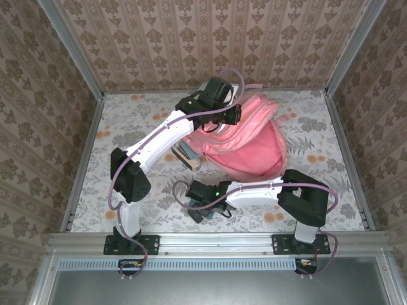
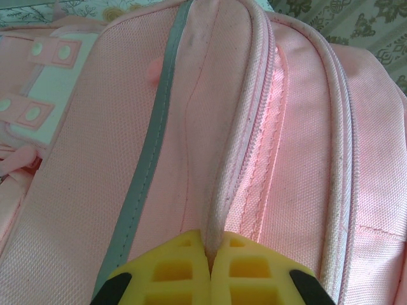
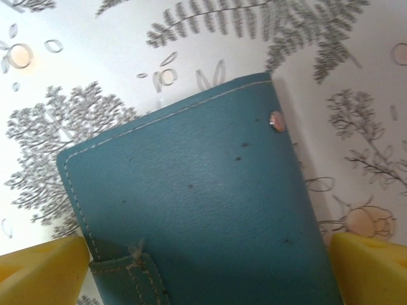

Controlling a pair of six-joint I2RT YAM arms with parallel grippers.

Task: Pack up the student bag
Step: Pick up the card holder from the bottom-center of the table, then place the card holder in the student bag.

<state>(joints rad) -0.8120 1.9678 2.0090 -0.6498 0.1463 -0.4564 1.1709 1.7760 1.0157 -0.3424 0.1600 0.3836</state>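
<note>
The student bag (image 1: 254, 149) is a big pink backpack lying at the back middle of the table, its red-pink inside showing. My left gripper (image 1: 236, 114) reaches over its top and is shut on a pale piped edge (image 2: 229, 159) beside the zipper; the yellow pads (image 2: 172, 270) pinch that edge between them. A grey strip (image 2: 149, 159) runs down the fabric. My right gripper (image 1: 197, 206) hovers low near the front middle, open, its yellow fingertips (image 3: 44, 273) on either side of a teal leather case (image 3: 203, 203) that lies flat on the table.
A flat item with a pale edge (image 1: 186, 154) lies by the bag's left side, under the left arm. The floral tablecloth (image 1: 127, 127) is bounded by metal rails (image 1: 86, 152) and patterned walls. Pink tabs with whitish snaps (image 2: 44, 82) are on the bag's front.
</note>
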